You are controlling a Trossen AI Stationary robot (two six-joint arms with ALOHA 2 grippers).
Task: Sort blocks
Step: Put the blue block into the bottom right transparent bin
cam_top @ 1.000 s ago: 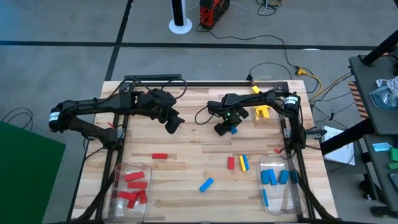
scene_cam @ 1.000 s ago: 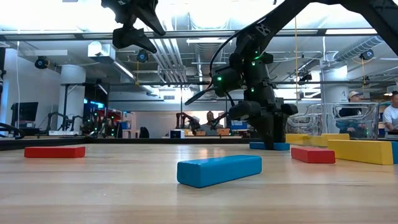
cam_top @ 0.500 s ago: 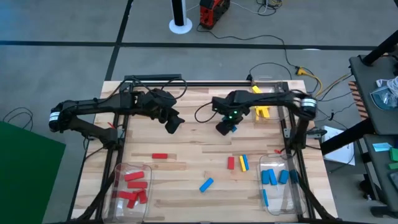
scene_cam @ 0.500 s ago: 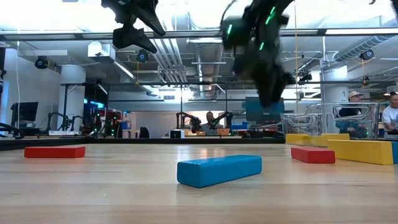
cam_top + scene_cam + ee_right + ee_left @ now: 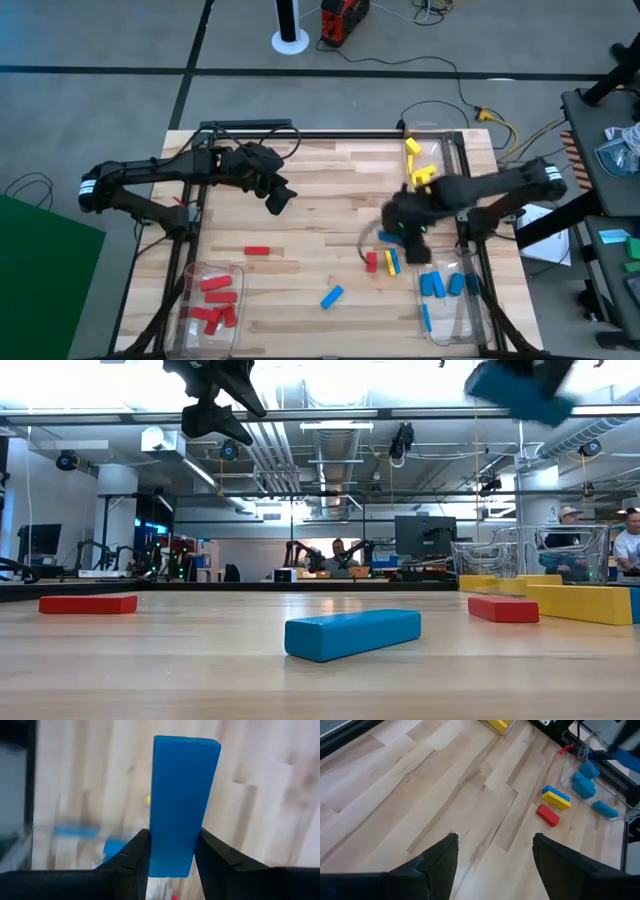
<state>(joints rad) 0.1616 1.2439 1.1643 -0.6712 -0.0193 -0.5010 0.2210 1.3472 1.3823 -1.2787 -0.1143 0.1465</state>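
Right gripper (image 5: 170,855): my fingers pinched one blue block (image 5: 181,805) between them, pressed against its two long sides, with most of its length standing out past the fingertips. In the high view I hung above the table (image 5: 300,190) near its right edge, over the wood between the loose trio of blocks and the right front bin (image 5: 450,300); in the low view the block showed blurred, high above the tabletop.

Left gripper (image 5: 492,852): my fingers were spread wide apart and held nothing; only bare wood showed between them. This arm waited raised over the rear left part of the table.

Loose blocks: a red block (image 5: 257,251) lay alone toward the left front. Another blue one (image 5: 331,296) lay near the middle of the front edge. A red (image 5: 371,262), a yellow (image 5: 391,261) and a blue block (image 5: 555,791) lay side by side just short of the right front bin, the yellow and blue touching.

Left front bin (image 5: 190,275): it held several red blocks (image 5: 214,300).

Right front bin: it held several blue blocks (image 5: 440,285).

Rear right bin (image 5: 455,145): it held yellow blocks (image 5: 418,172).

Background: people (image 5: 630,545) were visible in the room beyond the table.
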